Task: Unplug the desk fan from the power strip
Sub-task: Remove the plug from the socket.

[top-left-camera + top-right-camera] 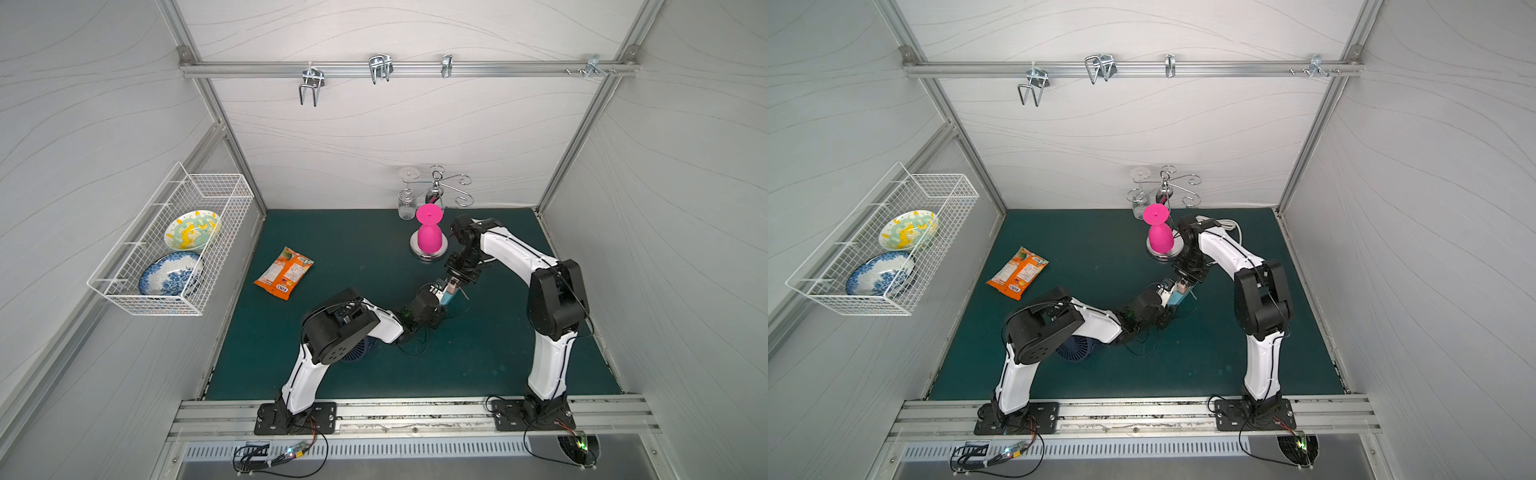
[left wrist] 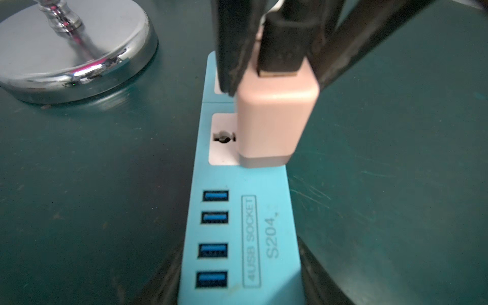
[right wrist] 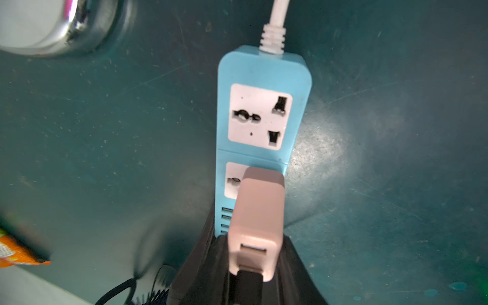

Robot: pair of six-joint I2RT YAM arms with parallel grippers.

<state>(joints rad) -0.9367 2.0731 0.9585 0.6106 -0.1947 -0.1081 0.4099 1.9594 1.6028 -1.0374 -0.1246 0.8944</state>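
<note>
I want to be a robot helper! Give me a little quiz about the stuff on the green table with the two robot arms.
1. True or false: the small pink cube plug sits at the socket right next to the thick white cord.
2. What is the left end effector clamped on? A) the orange snack bag B) the light-blue rectangular power strip C) the pink plastic goblet
3. Fill in: the power strip has ___ blue USB ports in a row.
Key: 1 false, that socket is empty; 2 B; 3 four.
</note>
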